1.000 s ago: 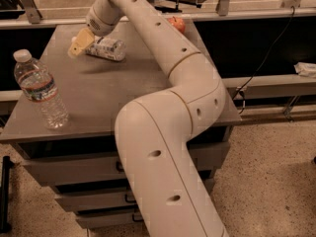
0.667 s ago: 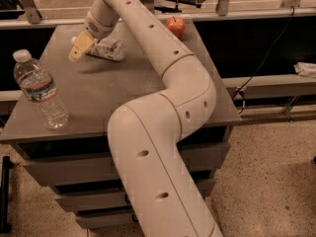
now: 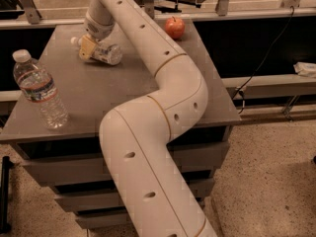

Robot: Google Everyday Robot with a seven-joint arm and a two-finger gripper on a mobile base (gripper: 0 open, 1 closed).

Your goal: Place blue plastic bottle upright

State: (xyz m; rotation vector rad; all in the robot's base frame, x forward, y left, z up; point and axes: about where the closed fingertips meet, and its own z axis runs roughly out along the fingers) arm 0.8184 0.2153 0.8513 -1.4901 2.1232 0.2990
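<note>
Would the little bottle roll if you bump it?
Probably: the little bottle is round and lies on its side. Small and clear, it's likely light, so may skid. The gripper at its neck might stop it.

A tall bottle (image 3: 39,90) (upright) and an apple (image 3: 175,27) are set on the grey table (image 3: 123,83). A small bottle (image 3: 106,54) is laid sideways, the gripper (image 3: 89,47) at its neck.

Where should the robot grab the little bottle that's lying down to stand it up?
Probably across the body of the blue plastic bottle, coming down from above. It lies on its side on the table, white cap pointing left, so its round sides are free. The end effector sits at its neck end.
</note>
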